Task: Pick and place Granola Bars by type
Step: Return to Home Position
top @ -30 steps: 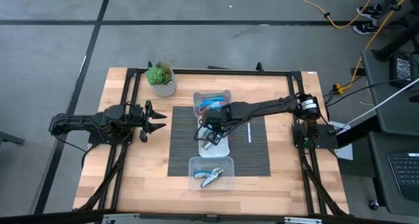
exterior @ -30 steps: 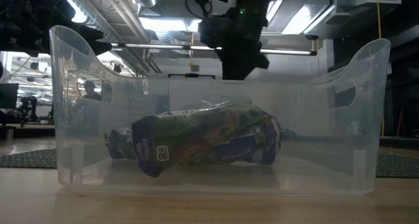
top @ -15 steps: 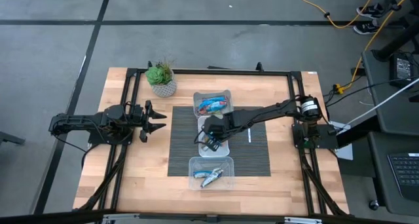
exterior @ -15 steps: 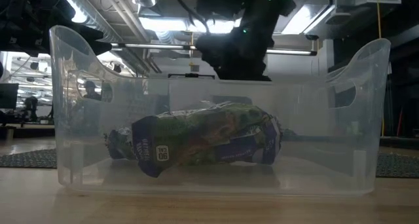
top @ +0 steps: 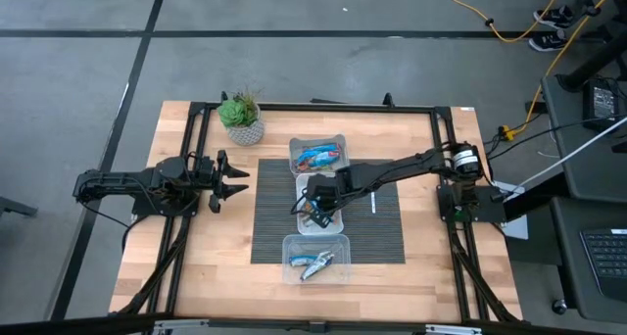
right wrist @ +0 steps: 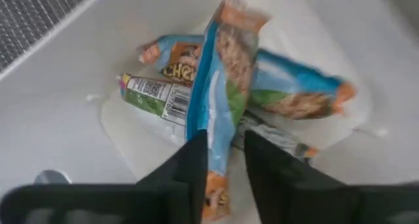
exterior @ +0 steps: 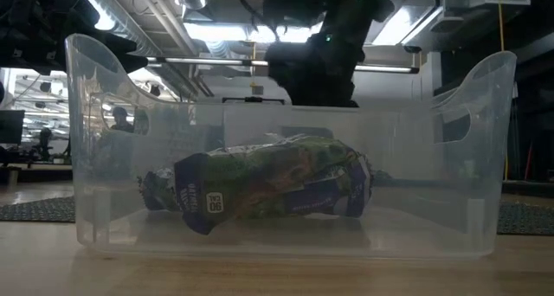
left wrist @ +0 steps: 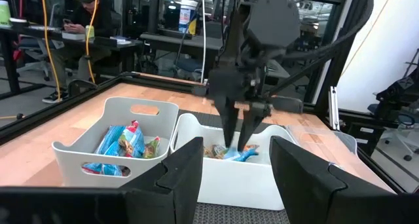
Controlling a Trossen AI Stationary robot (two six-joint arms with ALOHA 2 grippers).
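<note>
Centre of the table (top: pixel 216 266), on the dark mat (top: pixel 269 227): white bin (left wrist: pixel 236 181). Right arm (top: pixel 402 164) spans in from the side of the white bin away from the left arm (top: pixel 127 185). Right end effector (left wrist: pixel 237 143) points down into the white bin, just above its contents. Left end effector (top: pixel 235 179) hangs well apart from the white bin, part open, empty, facing it. Gray bin (left wrist: pixel 114 107) sits just beside the white bin, clear tub (exterior: pixel 104 157) near it on the opposite side, both holding granola bars (left wrist: pixel 124 142). Potted plant (top: pixel 242 118) is past the gray bin, off the mat. Inside the white bin: small pile of bars (right wrist: pixel 294 96). Orange-and-blue granola bar (right wrist: pixel 219 86) lies lengthwise on top, right at the right end effector's tip. It's not gripped; the right end effector is opening. Thin white stick (top: pixel 372 199) lies on the mat beside the white bin, right-arm side.
</note>
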